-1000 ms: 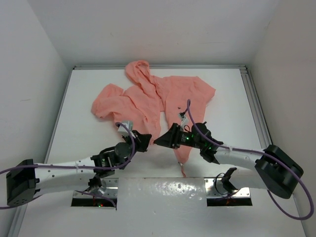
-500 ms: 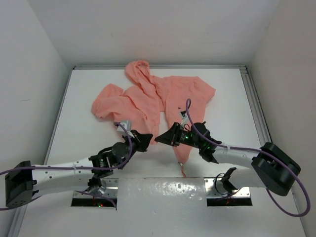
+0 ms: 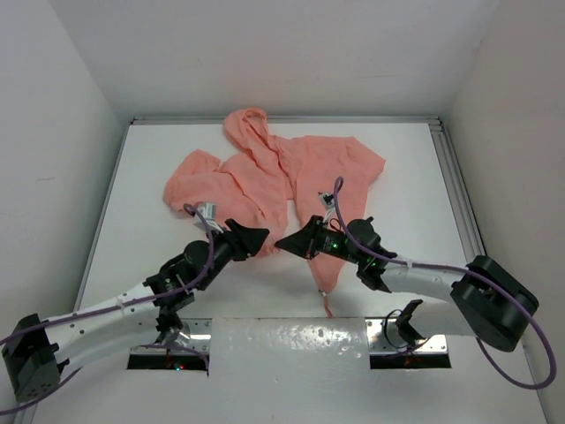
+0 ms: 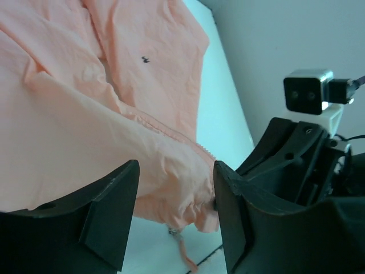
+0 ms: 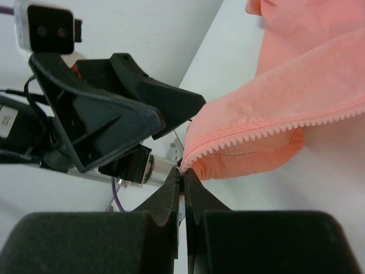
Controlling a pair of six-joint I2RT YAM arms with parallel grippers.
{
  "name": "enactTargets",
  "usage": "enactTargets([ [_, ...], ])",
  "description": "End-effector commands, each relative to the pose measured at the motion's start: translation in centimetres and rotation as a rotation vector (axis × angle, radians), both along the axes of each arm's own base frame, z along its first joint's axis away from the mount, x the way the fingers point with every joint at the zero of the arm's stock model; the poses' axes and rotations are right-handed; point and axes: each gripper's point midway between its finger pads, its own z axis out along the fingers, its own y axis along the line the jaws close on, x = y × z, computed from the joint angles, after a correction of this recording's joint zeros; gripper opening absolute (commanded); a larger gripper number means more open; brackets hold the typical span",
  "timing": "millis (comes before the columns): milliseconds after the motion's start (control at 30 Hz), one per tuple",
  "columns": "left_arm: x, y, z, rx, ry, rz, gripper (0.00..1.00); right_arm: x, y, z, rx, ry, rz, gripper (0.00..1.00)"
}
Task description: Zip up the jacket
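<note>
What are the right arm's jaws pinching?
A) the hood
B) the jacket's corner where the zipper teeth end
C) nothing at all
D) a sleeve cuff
B: in the right wrist view the right gripper, jaws shut, pinches the jacket where the zipper teeth end.

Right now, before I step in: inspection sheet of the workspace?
Surface: white table, bare apart from the jacket.
Job's things: jacket lying crumpled and unzipped, hood toward the far wall.
Clutter: nothing seen.
Grippers: left pincer open, nothing between its fingers; right pincer shut on the end of the zipper edge.
Cables: purple cables run along both arms; the right one loops over the jacket.
Surroundings: white walls on three sides.
</note>
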Motion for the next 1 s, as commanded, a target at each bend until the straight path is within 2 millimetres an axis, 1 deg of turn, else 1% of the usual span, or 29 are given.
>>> enactTargets([
  [0, -0.9, -0.8, 1.6, -0.096, 0.016, -0.082, 0.53, -0.7, 0.3, 3.0, 0.052, -0.145, 0.051, 0.00],
  [67, -1.1, -0.9, 1.6, -0.103, 0.012, -0.097, 0.53, -1.2, 0.3, 3.4, 0.065, -0.166, 0.078, 0.00],
  [167, -1.6, -1.7, 2.5, -0.140, -0.022, -0.150, 0.51, -1.8, 0.3, 3.8, 0.077, -0.187, 0.117, 0.00],
  [267, -2.4, -2.1, 2.7, -0.147, -0.042, -0.204, 0.48, -1.7, 0.4, 4.7, 0.091, -0.192, 0.160, 0.00],
  [300, -2.7, -2.1, 3.0, -0.154, -0.049, -0.217, 0.48, -2.7, 0.8, 5.6, 0.099, -0.198, 0.251, 0.00],
  [367, -3.0, -1.7, 3.2, -0.157, -0.056, -0.218, 0.48, -2.9, 0.6, 6.1, 0.101, -0.184, 0.312, 0.00],
  [400, -3.0, -1.5, 3.4, -0.159, -0.061, -0.212, 0.48, -3.6, 0.7, 6.4, 0.099, -0.170, 0.383, 0.00],
  [467, -3.4, -1.0, 3.9, -0.162, -0.081, -0.215, 0.48, -3.9, 0.6, 6.7, 0.097, -0.116, 0.448, 0.00],
  [500, -3.7, -1.0, 4.1, -0.163, -0.090, -0.225, 0.48, -4.6, 0.6, 7.1, 0.114, -0.110, 0.502, 0.00],
  [533, -3.8, -0.9, 4.1, -0.158, -0.099, -0.233, 0.48, -4.8, 0.5, 7.4, 0.128, -0.095, 0.522, 0.00],
  [567, -4.3, -0.9, 4.3, -0.163, -0.104, -0.255, 0.48, -5.1, 0.5, 8.2, 0.155, -0.081, 0.542, 0.00],
  [667, -5.1, -0.9, 4.5, -0.174, -0.118, -0.292, 0.48, -5.1, 0.5, 8.5, 0.178, -0.049, 0.558, 0.00],
  [733, -5.6, -0.9, 3.9, -0.170, -0.117, -0.315, 0.49, -5.0, 0.5, 8.4, 0.179, -0.036, 0.552, 0.00],
  [933, -5.9, -1.3, 3.6, -0.161, -0.122, -0.344, 0.51, -4.5, 0.7, 8.3, 0.181, -0.024, 0.525, 0.00],
  [967, -6.3, -1.6, 3.5, -0.159, -0.124, -0.375, 0.51, -4.5, 0.7, 8.3, 0.181, -0.022, 0.521, 0.00],
])
